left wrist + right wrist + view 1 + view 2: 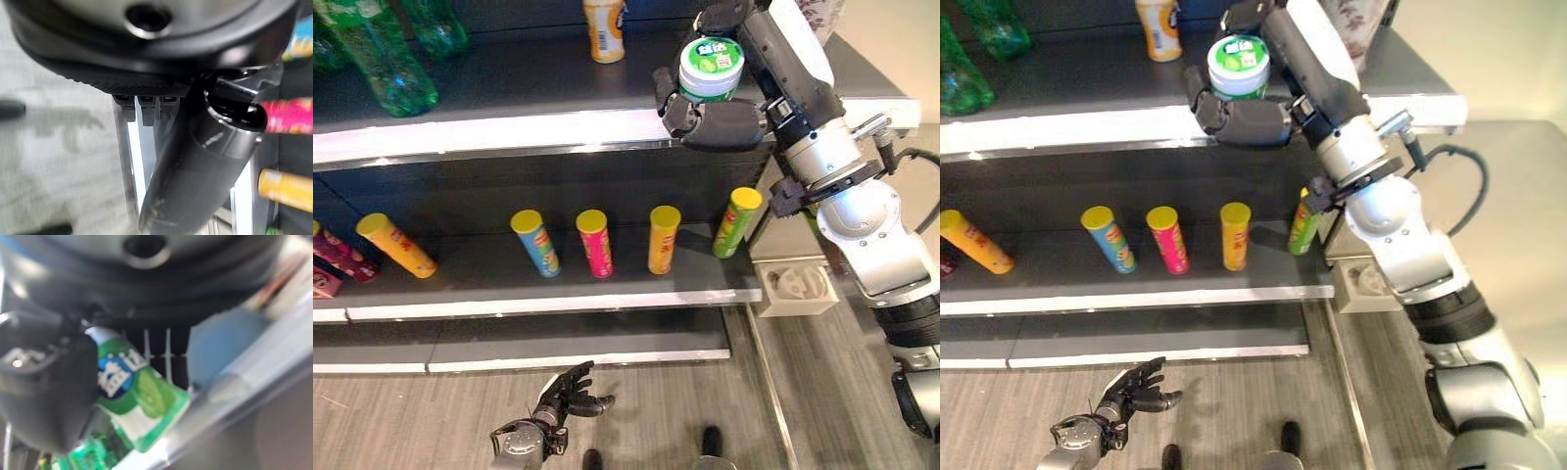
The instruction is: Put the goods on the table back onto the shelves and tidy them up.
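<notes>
Right hand (pixel 720 122): fingers curled round a small white tub with a green lid (pixel 710 69), held over the front edge of the dark upper shelf (pixel 509 83).
Left hand (pixel 570 392): low above the floor, fingers loosely spread, holding nothing.
Lower shelf (pixel 558 279): coloured snack tubes (pixel 595 243), standing apart.
Risk: released this near the edge, the tub could tip off.

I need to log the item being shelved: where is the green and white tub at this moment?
The green and white tub is held in the right hand, fingers curled round it, over the front edge of the top shelf, right of the orange bottle.
</notes>
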Tool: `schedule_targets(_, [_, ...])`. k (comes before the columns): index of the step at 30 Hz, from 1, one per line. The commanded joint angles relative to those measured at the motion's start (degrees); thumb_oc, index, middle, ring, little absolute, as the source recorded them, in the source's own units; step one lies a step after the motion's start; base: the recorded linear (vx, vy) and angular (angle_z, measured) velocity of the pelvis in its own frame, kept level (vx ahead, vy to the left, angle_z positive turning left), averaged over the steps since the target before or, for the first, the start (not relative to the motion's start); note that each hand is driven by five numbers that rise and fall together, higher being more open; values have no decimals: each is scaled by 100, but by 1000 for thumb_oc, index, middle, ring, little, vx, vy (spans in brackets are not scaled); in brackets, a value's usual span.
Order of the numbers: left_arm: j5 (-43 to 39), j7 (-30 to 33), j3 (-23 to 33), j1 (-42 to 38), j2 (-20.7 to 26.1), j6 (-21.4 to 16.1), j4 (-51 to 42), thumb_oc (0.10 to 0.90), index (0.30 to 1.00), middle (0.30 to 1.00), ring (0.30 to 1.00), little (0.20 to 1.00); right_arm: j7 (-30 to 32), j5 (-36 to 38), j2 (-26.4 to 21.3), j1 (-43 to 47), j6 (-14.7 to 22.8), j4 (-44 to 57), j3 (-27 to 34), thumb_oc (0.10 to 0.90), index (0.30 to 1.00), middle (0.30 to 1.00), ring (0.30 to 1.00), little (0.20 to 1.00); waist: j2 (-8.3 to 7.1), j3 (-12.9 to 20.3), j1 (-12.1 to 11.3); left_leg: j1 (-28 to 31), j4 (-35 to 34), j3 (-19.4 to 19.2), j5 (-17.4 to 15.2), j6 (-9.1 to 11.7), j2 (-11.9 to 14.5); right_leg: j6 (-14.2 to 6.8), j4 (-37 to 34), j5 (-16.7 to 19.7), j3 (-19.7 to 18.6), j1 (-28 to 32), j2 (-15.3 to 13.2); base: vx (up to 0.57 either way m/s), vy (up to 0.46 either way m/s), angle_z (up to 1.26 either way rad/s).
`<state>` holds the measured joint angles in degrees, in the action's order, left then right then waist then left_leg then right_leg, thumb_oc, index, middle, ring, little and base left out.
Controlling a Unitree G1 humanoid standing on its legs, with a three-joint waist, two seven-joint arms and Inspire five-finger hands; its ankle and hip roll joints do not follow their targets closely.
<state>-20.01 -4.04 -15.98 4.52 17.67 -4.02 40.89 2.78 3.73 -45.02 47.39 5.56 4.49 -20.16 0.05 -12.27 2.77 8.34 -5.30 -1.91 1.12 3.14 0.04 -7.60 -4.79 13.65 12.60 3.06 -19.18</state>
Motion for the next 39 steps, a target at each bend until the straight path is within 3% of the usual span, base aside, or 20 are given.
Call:
schedule_targets(1, [98,-230,-79,131,255,-390,110,800,900,900,900,900,402,-77,10,843,249,-306,272,400,300,300,300,300,-86,455,-353,-72,30,-366,-432,-35,315,-524,597,-240,-14,-518,-106,-257,324,-25])
schedule_targets(6, [98,-234,-64,-67,303,-422,349,800,900,900,900,900,364,18,25,1258,252,-427,96,400,300,300,300,300,-135,427,-481,-298,30,-534,-299,-71,282,-306,1101,-886,163,-430,424,-114,159,-15])
schedule_targets(8, [69,-229,-59,-90,292,-424,387,800,900,900,900,900,376,33,32,1323,255,-484,49,400,300,300,300,300,-165,446,-482,-312,30,-523,-303,-70,259,-273,1074,-982,80,-409,563,-13,49,2])
schedule_targets(9, [5,-193,-68,-167,238,-425,607,800,900,900,900,900,403,132,4,1418,252,-610,-51,400,300,300,300,300,-296,496,-433,-320,30,-518,-313,-109,192,-139,797,-1142,-285,-362,936,34,38,0])
schedule_targets(12, [-8,-187,-32,-202,132,-435,690,800,900,900,900,900,385,162,-4,1519,224,-792,-182,400,300,300,300,300,-411,601,-433,-254,30,-538,-325,-106,147,-106,413,-1056,-442,-125,1031,60,7,4])
schedule_targets(23, [-238,-140,8,-139,202,-462,865,800,900,900,900,900,550,732,72,2315,248,-2151,-591,400,300,300,300,300,-550,702,-622,-265,30,-376,-264,-34,234,-116,50,-1020,-149,176,1036,46,-60,5])
schedule_targets(33, [-436,-128,-7,-205,227,-482,1050,800,900,900,900,900,548,1227,98,3117,183,-3561,-1001,400,300,300,300,300,-560,756,-802,-326,30,-135,-194,65,267,-98,17,-1117,106,354,1042,35,-48,18])
schedule_targets(39, [-503,-156,-33,-193,214,-481,1106,800,900,900,900,900,526,1346,55,3256,116,-3904,-1082,400,300,300,300,300,-543,744,-849,-381,30,-30,-161,92,251,-108,20,-1125,256,393,1029,24,-25,22])
